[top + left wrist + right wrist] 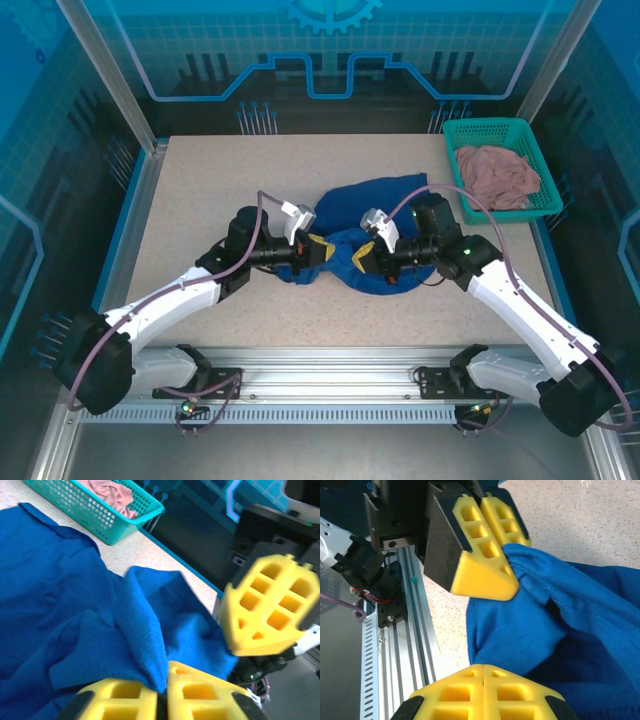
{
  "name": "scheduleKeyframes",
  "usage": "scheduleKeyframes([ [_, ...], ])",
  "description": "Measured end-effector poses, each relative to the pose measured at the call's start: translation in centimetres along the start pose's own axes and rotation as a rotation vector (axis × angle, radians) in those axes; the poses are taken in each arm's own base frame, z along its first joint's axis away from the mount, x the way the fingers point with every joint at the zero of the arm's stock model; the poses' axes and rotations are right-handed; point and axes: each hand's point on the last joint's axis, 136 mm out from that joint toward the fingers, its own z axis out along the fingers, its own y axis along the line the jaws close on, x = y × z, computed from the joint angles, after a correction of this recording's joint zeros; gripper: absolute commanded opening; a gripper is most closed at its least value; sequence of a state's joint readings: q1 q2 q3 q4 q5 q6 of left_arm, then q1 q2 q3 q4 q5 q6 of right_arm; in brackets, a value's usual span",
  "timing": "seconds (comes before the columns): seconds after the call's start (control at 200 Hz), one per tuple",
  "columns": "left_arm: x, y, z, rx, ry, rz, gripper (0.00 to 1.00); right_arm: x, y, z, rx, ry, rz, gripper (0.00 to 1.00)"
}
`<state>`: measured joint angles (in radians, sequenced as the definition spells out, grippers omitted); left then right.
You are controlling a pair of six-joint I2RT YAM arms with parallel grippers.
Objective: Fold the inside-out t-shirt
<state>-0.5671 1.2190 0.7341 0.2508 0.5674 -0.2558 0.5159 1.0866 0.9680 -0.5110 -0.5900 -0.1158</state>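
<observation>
- Top view: the inside-out t-shirt [370, 200] lies bunched on the table [200, 200], between both arms and near the teal basket [500, 128]; no tidy fold shows, so I judge most of the work is left.
- Left wrist: my left gripper [161, 682] is nearly closed, pinching a blue fold.
- Right wrist: my right gripper [483, 672] is closed with the hem at its tips; whether it has the hem pinched, I can't tell.

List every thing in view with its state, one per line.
t-shirt: bunched in a heap, not yet folded.
basket: upright, holding the pink cloth.
pink cloth: crumpled inside the basket.
left end effector: shut on a t-shirt fold.
right end effector: shut, the t-shirt just beyond its tips.
</observation>
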Motion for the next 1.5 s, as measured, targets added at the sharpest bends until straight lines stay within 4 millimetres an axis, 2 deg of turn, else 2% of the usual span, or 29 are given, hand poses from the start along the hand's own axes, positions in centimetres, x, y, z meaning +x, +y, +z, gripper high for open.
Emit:
scheduleKeyframes([
  [0.145, 0.2, 0.4, 0.0, -0.021, 0.004, -0.013, 0.33, -0.5, -0.1, 0.0, 0.002, -0.021, 0.014, 0.00],
  [0.3, 0.2, 0.6, 0.0, -0.028, 0.003, -0.013, 0.31, -0.8, -0.1, 0.0, 0.004, -0.030, 0.024, 0.00],
  [0.39, 0.2, 0.6, 0.0, -0.030, 0.003, -0.015, 0.24, -0.8, -0.2, 0.0, 0.007, -0.029, 0.028, 0.00],
  [0.505, 0.2, 0.7, 0.0, -0.031, 0.003, -0.017, 0.27, -0.4, -0.3, 0.2, 0.009, -0.021, 0.034, 0.00],
  [0.635, 0.4, 1.4, 0.0, -0.070, 0.008, -0.029, 0.33, 1.8, -0.9, 0.9, 0.035, 0.033, 0.074, 0.00],
  [0.765, 1.2, 3.0, 0.2, -0.141, 0.036, -0.063, 0.36, 6.6, -1.5, 2.3, 0.081, 0.154, 0.187, 0.00],
  [0.825, 1.6, 3.6, 0.3, -0.169, 0.048, -0.076, 0.37, 9.3, -1.5, 2.9, 0.096, 0.222, 0.266, 0.10],
  [0.88, 1.9, 4.1, 0.4, -0.190, 0.058, -0.086, 0.39, 11.3, -1.3, 3.2, 0.102, 0.270, 0.333, 0.23],
  [0.915, 2.3, 4.5, 0.4, -0.203, 0.067, -0.093, 0.40, 12.2, -1.1, 3.3, 0.105, 0.289, 0.362, 0.31],
  [0.97, 2.7, 5.0, 0.5, -0.220, 0.079, -0.104, 0.41, 12.8, -1.2, 3.2, 0.124, 0.295, 0.404, 0.38],
  [1.065, 3.8, 5.7, 0.9, -0.247, 0.112, -0.130, 0.44, 12.3, -2.2, 2.7, 0.178, 0.256, 0.448, 0.41],
  [1.125, 4.7, 5.8, 1.3, -0.255, 0.138, -0.141, 0.45, 12.1, -3.7, 2.4, 0.240, 0.240, 0.496, 0.41],
  [1.235, 6.5, 5.0, 2.3, -0.247, 0.196, -0.153, 0.50, 13.2, -6.1, 2.8, 0.332, 0.288, 0.566, 0.44],
  [1.311, 7.6, 4.1, 2.9, -0.230, 0.232, -0.150, 0.53, 14.4, -6.2, 3.3, 0.342, 0.334, 0.593, 0.48],
  [1.396, 8.5, 3.5, 3.4, -0.220, 0.259, -0.147, 0.55, 14.8, -5.7, 3.4, 0.339, 0.347, 0.592, 0.52],
  [1.501, 9.4, 4.6, 3.6, -0.277, 0.277, -0.168, 0.56, 15.4, -5.1, 3.5, 0.337, 0.354, 0.602, 0.57],
])
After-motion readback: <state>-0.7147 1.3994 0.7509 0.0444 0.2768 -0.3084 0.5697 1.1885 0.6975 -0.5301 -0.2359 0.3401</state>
